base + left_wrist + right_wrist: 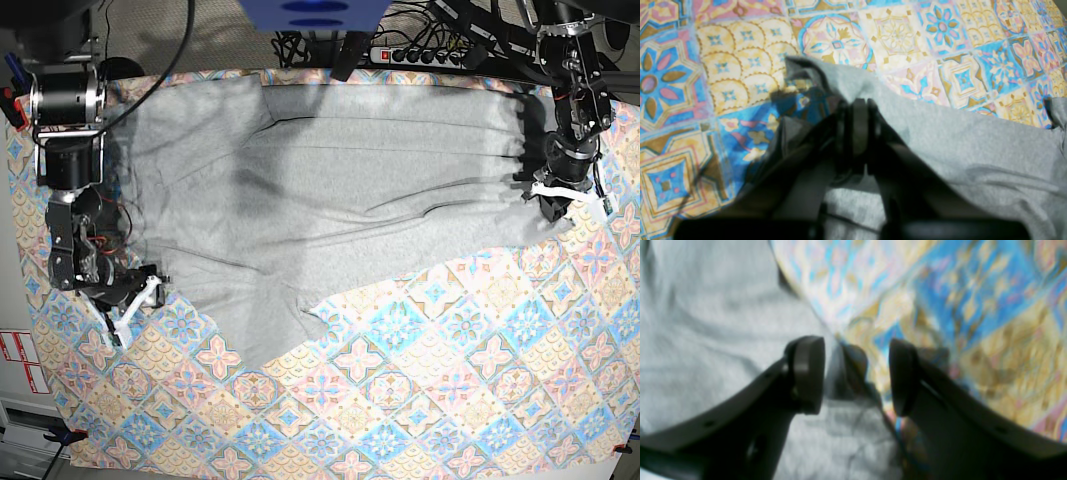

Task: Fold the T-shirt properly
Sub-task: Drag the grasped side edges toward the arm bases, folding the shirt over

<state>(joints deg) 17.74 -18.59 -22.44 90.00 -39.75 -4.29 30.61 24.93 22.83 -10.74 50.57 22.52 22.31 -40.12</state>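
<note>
T-shirt [330, 190]: spread plain-side up over the far half of the tablecloth [420, 400], near hem slanting.
Left gripper [857, 110]: clenched on a shirt edge by the cloth's far corner, likely anchoring it for a fold.
Right gripper [857, 373]: jaws apart, empty, straddling the shirt's opposite edge, seemingly about to grip it.

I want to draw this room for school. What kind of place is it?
Probably a robot lab or workshop, not a home. Two robot arms are mounted beside a table with a colourful tablecloth, a grey T-shirt is spread out for them to fold, and cables and a red-and-white object lie to the left of the table.
</note>
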